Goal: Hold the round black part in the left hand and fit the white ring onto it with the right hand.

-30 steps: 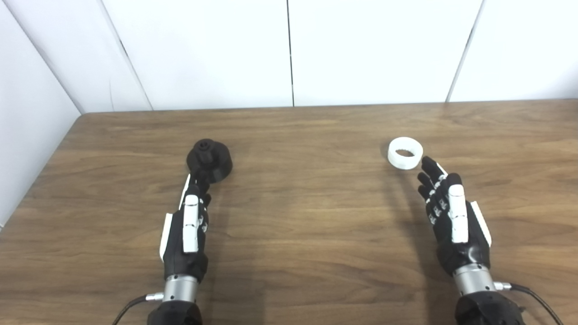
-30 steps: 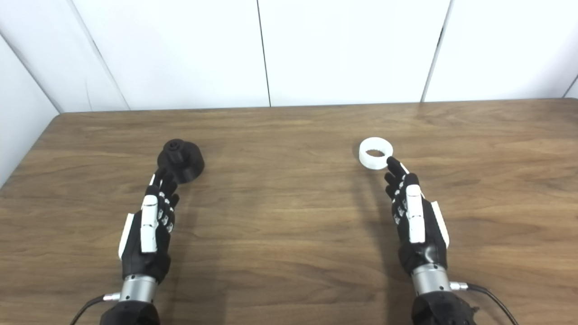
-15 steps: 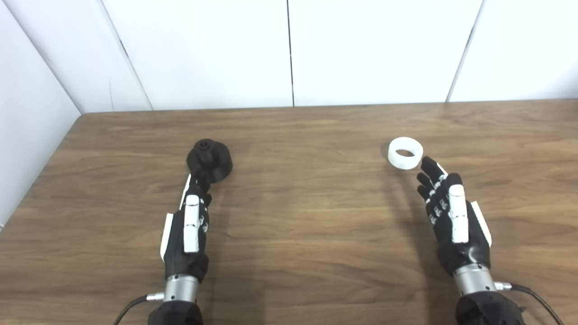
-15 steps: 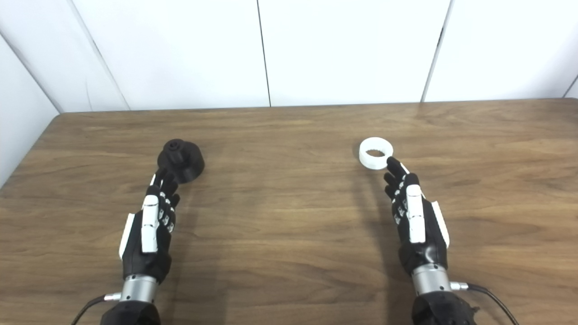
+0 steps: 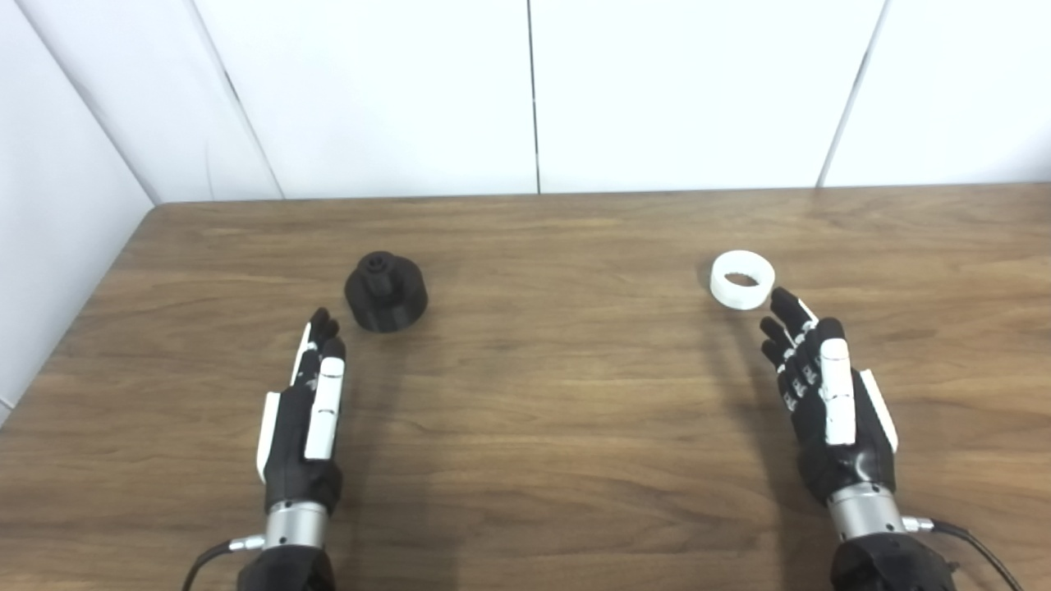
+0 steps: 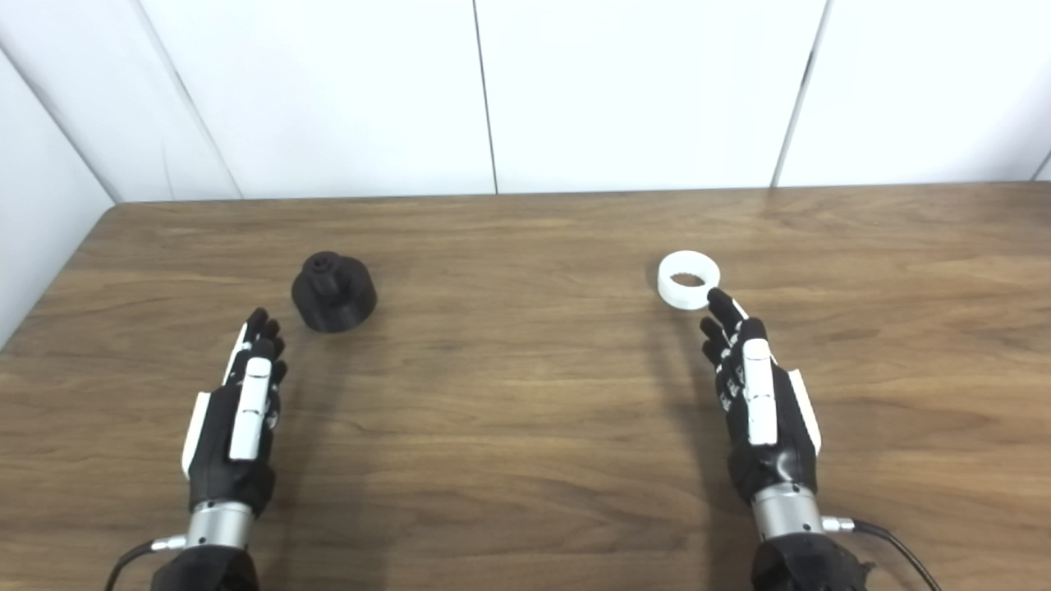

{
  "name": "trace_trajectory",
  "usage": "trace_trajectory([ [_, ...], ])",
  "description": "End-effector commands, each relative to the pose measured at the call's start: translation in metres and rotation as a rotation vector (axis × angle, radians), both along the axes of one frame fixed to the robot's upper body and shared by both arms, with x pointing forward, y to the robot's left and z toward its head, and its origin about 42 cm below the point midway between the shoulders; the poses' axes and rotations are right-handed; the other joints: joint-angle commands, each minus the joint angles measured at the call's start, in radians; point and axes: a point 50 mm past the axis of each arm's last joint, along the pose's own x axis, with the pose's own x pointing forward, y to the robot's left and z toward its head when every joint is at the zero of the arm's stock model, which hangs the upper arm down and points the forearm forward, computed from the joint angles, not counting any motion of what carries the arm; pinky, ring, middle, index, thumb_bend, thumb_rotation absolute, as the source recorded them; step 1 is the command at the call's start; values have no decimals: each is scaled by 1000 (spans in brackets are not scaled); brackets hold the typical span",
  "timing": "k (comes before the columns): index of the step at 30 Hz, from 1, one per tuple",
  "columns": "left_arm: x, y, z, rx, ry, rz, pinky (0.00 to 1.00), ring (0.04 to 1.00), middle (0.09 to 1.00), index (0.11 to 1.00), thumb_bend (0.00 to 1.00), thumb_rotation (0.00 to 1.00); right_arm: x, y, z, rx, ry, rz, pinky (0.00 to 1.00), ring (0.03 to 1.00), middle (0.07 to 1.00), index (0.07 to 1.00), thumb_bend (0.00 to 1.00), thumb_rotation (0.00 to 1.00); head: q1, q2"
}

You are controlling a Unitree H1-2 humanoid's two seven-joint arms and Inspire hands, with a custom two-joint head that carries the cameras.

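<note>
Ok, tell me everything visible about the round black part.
The round black part is a matte, plastic-looking piece: a wide, low cylindrical base with a narrower round hub rising from its top centre, the hub showing a small hole. It stands upright on the wooden table, left of centre, far from the white ring. Nothing touches it; the left hand lies open, nearer the camera and slightly left, fingertips short of it.
</note>
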Motion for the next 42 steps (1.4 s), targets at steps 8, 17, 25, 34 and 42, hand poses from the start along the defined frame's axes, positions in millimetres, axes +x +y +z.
trace_trajectory([
  [8,19,55,47,348,-18,29,847,942,976,950,941,327,-24,2,-13,35,34,-23,926,938,949,886,502,1000,2,-1],
  [17,51,77,76,690,102,-66,988,1000,1000,985,1000,253,-23,2,-14,28,35,-18,922,942,946,878,513,1000,2,-5],
  [25,79,78,85,835,143,-109,967,1000,1000,964,1000,178,-22,4,-15,12,36,-24,937,931,939,868,516,1000,1,-10],
  [34,112,78,89,879,184,-161,979,1000,1000,959,1000,185,-20,6,-16,11,30,-26,942,931,935,864,503,1000,-5,-16],
  [42,137,75,95,875,198,-177,954,1000,1000,942,1000,255,-20,6,-16,19,33,-29,928,928,931,864,521,1000,-5,-20],
])
